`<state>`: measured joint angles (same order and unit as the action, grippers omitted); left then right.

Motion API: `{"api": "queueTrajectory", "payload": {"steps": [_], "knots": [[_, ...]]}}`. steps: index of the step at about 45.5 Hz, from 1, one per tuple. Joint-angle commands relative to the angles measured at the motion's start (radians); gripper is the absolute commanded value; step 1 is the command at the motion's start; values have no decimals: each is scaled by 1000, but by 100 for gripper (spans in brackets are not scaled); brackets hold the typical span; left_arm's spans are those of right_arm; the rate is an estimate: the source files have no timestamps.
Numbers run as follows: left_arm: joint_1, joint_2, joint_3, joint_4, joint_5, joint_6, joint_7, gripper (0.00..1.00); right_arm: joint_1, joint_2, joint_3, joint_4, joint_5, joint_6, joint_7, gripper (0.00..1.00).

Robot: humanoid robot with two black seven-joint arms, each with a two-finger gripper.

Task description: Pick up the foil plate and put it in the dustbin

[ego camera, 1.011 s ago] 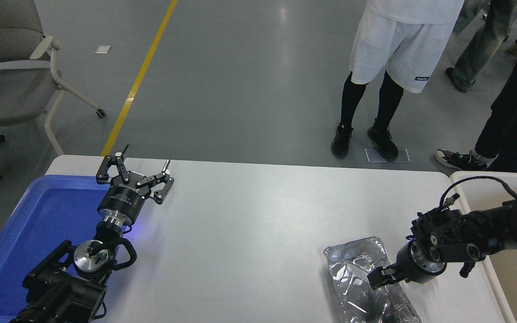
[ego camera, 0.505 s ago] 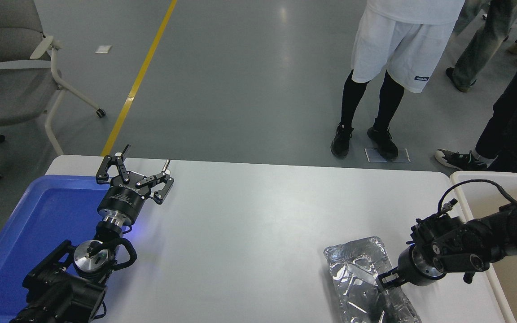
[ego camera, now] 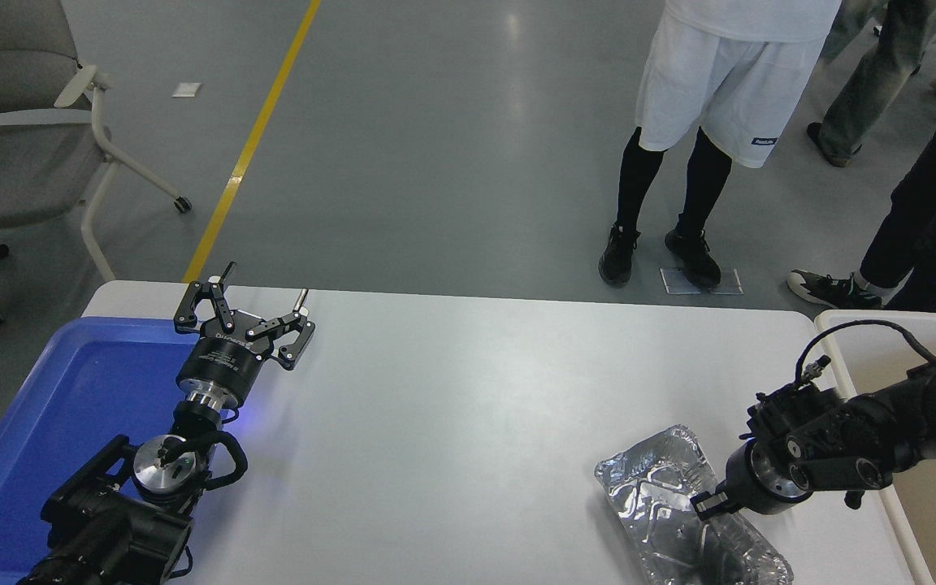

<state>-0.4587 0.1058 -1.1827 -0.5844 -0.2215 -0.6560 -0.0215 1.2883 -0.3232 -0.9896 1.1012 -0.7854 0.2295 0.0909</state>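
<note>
The foil plate, shiny and crinkled, lies near the table's front right, its near end running off the picture's bottom edge. My right gripper comes in from the right and is shut on the plate's right rim, with one dark finger inside the tray. The cream dustbin stands just right of the table, and my right forearm crosses over its rim. My left gripper is parked open at the left, by the table's far edge.
A blue tray lies under my left arm at the table's left end. A person in white shorts and others stand beyond the far edge at the right. A grey chair is at the far left.
My right gripper has drawn a little to the right and closed on the plate's rim. The plate has shifted right with it and turned slightly. The left arm has not moved.
</note>
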Motion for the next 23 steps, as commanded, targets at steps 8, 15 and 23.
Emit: {"api": "queueTrajectory", "payload": {"steps": [8, 15, 23], "knots": [[0, 0, 0, 0, 1, -1, 0, 99, 281, -118, -37, 196, 9, 122, 0, 0], [0, 0, 0, 0, 1, -1, 0, 99, 414, -151, -35, 246, 11, 211, 1, 0], [0, 0, 0, 0, 1, 1, 0, 99, 571, -197, -40, 325, 14, 294, 1, 0]]}}
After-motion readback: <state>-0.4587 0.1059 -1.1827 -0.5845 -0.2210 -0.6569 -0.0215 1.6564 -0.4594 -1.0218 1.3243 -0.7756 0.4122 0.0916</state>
